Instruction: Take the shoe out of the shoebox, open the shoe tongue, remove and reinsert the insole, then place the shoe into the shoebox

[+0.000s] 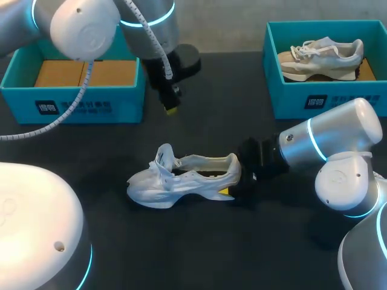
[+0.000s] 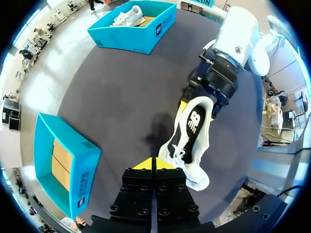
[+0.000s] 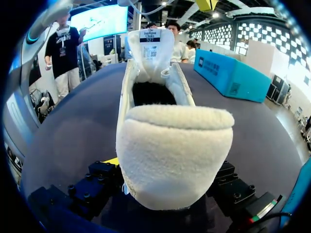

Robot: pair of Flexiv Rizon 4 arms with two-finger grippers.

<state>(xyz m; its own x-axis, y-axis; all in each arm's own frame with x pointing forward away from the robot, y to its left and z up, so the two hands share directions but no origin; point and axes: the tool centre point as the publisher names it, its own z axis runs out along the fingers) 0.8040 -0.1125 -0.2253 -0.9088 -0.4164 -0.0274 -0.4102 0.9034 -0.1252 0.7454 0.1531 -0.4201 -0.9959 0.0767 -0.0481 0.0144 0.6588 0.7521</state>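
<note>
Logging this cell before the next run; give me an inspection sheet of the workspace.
Surface: dark table, flat.
Job's things: white lace-up shoe on the table's middle; teal cardboard shoebox at left holds only brown card; second teal shoebox at right holds a beige sneaker.
Clutter: nothing seen.
Grippers: right gripper shut on the shoe's heel; left gripper shut, empty, above the table.
Cables: white coiled cable on left arm.
Surroundings: nothing seen reaching in.

The table [image 1: 224, 96] lies bare between left shoebox [image 1: 84, 106] and right shoebox [image 1: 290, 96]; the shoe [image 1: 181, 181] blocks its middle.
</note>
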